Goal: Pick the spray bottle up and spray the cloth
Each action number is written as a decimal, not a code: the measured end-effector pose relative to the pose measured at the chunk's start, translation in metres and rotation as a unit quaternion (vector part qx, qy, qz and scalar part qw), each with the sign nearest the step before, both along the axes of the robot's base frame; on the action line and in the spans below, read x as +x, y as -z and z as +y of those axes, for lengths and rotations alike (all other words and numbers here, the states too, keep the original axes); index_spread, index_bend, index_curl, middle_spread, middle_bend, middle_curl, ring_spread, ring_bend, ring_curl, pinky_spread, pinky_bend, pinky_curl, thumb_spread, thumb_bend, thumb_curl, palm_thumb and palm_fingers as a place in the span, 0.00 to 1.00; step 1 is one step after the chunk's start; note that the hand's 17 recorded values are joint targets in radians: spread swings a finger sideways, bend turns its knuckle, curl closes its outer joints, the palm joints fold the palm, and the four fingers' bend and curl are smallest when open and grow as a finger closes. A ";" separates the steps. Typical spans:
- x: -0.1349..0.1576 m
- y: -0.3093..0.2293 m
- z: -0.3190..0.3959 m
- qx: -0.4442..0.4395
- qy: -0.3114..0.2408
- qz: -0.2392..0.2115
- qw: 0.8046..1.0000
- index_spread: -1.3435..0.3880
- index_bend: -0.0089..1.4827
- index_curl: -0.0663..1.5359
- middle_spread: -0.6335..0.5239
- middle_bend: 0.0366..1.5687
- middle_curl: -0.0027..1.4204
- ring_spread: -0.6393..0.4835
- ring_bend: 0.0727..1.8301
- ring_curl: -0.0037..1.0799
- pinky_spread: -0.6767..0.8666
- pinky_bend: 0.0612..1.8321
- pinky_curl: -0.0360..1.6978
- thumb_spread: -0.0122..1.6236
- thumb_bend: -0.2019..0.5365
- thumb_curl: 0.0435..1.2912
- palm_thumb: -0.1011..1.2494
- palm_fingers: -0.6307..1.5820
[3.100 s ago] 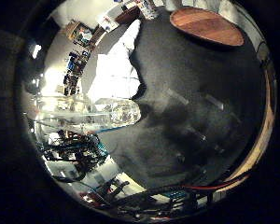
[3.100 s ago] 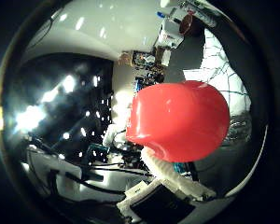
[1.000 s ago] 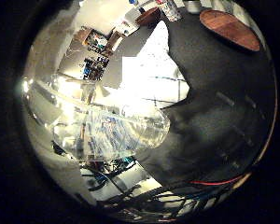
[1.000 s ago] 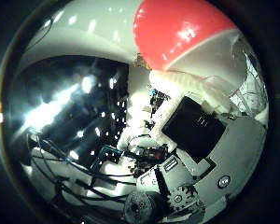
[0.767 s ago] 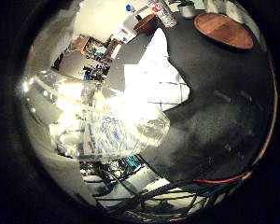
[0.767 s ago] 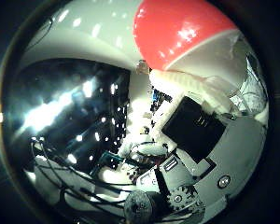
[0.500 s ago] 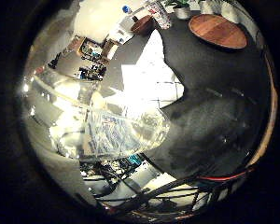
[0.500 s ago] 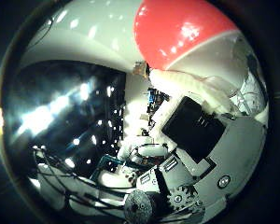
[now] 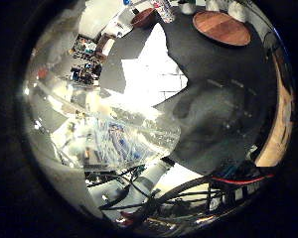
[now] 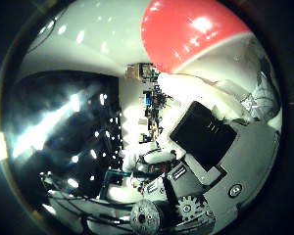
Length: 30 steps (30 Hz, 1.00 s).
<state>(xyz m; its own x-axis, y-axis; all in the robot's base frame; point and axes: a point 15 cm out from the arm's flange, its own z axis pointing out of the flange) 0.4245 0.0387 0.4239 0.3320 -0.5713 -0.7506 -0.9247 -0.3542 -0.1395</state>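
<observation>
The spray bottle's clear body fills much of the little finger side palm view, close to the palm. Its red spray head shows large in the thumb side palm view. My hand has its white and black fingers curled round the bottle just below the red head. The white cloth lies spread on the black table, beyond the bottle and below the palm.
A round wooden board lies on the table past the cloth. Small containers stand at the table's far edge. Cluttered shelves stand beside the table. The thumb side view shows a dark shiny surface.
Three seconds ago the red head sat mid-view with no fingers round it; since a second ago the fingers are closed on the bottle. The camera has shifted a little over the cloth.
</observation>
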 end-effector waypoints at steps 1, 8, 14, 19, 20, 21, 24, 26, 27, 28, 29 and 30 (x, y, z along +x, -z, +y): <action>0.002 -0.004 0.000 -0.012 0.002 -0.002 1.000 0.61 0.70 0.62 0.38 0.77 0.68 0.35 0.71 0.78 0.27 0.53 0.87 0.67 0.26 0.42 0.86 0.77; 0.008 -0.020 0.018 -0.074 -0.003 -0.006 0.997 0.61 0.71 0.62 0.38 0.78 0.67 0.35 0.71 0.79 0.27 0.53 0.87 0.67 0.26 0.43 0.86 0.77; 0.009 -0.009 0.027 -0.136 -0.010 -0.010 0.991 0.62 0.71 0.61 0.38 0.78 0.67 0.35 0.71 0.80 0.28 0.54 0.88 0.67 0.26 0.45 0.87 0.77; 0.002 -0.009 0.035 -0.171 -0.002 0.003 0.985 0.61 0.72 0.61 0.38 0.79 0.67 0.35 0.71 0.80 0.28 0.54 0.88 0.67 0.26 0.45 0.86 0.77; 0.000 -0.013 0.037 -0.175 0.001 0.002 0.985 0.61 0.72 0.61 0.38 0.79 0.67 0.35 0.71 0.80 0.28 0.54 0.88 0.67 0.26 0.46 0.86 0.77; -0.001 -0.015 0.038 -0.180 0.003 0.002 0.984 0.61 0.72 0.61 0.39 0.79 0.67 0.35 0.71 0.80 0.28 0.54 0.88 0.67 0.26 0.46 0.86 0.77; -0.006 -0.016 0.037 -0.208 0.004 0.000 0.978 0.61 0.72 0.61 0.39 0.79 0.67 0.35 0.71 0.81 0.28 0.54 0.88 0.67 0.26 0.46 0.86 0.77; -0.010 -0.016 0.035 -0.235 0.002 -0.005 0.972 0.61 0.72 0.61 0.39 0.79 0.67 0.35 0.71 0.81 0.28 0.54 0.88 0.67 0.26 0.47 0.85 0.77; -0.010 -0.016 0.034 -0.247 0.003 -0.008 0.969 0.61 0.71 0.61 0.39 0.79 0.67 0.35 0.71 0.81 0.28 0.54 0.88 0.67 0.26 0.47 0.85 0.77; -0.010 -0.015 0.034 -0.259 0.001 -0.009 0.966 0.61 0.71 0.61 0.39 0.79 0.67 0.35 0.71 0.81 0.28 0.54 0.88 0.67 0.26 0.47 0.85 0.77; -0.010 -0.013 0.033 -0.268 0.002 -0.009 0.963 0.61 0.71 0.62 0.39 0.79 0.67 0.35 0.71 0.81 0.28 0.54 0.88 0.67 0.26 0.47 0.85 0.77; -0.010 -0.012 0.033 -0.277 0.001 -0.008 0.961 0.61 0.71 0.62 0.39 0.79 0.67 0.35 0.71 0.81 0.28 0.54 0.88 0.67 0.26 0.47 0.85 0.77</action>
<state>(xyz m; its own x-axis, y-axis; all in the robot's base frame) 0.4141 0.0718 0.4357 0.3391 -0.8826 -0.3256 -0.9250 -0.3760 0.0559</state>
